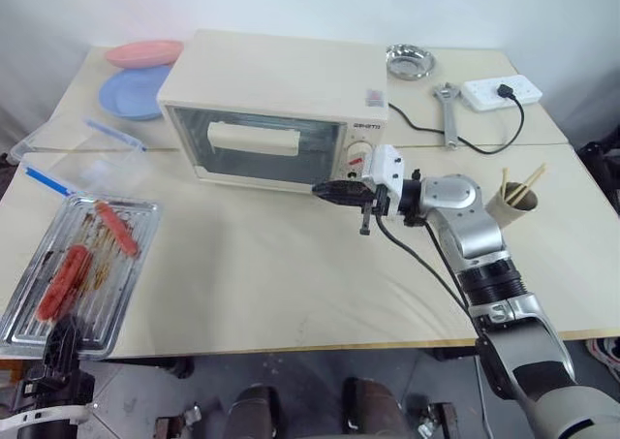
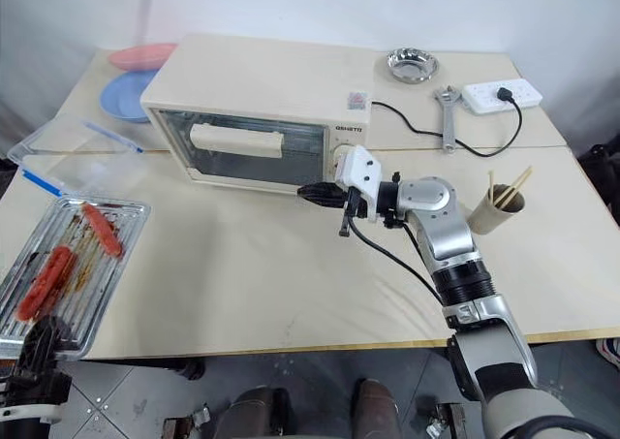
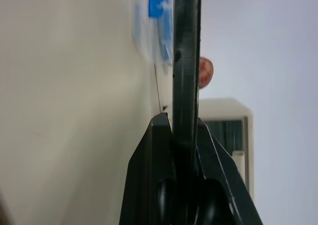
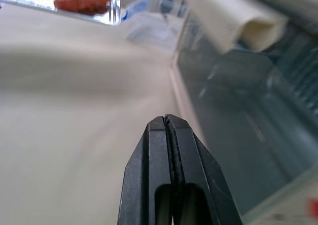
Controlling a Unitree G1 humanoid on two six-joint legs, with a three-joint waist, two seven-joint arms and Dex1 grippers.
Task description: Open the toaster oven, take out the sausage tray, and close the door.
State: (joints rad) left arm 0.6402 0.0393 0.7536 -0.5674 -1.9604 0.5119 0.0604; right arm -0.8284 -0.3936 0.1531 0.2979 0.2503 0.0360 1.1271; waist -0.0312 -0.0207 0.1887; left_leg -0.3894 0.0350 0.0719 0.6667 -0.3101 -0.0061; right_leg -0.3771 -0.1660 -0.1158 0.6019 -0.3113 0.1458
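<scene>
Now, ribbed silver sausage tray (image 1: pixel 82 265) gripped at its near edge by left gripper (image 1: pixel 60 347).
Right gripper (image 1: pixel 325 190), clenched empty, hovers before the cream-white toaster oven's (image 1: pixel 281 105) closed glass door (image 1: pixel 254 143).

Sausage tray (image 1: pixel 82 269): its near edge is hidden behind my left gripper (image 1: pixel 60 340).
Oven knobs (image 1: pixel 360 158): partly covered by my right gripper (image 1: pixel 329 191).
Pink plate (image 1: pixel 143 52): possibly overlapping the blue one (image 1: pixel 136 92).
</scene>
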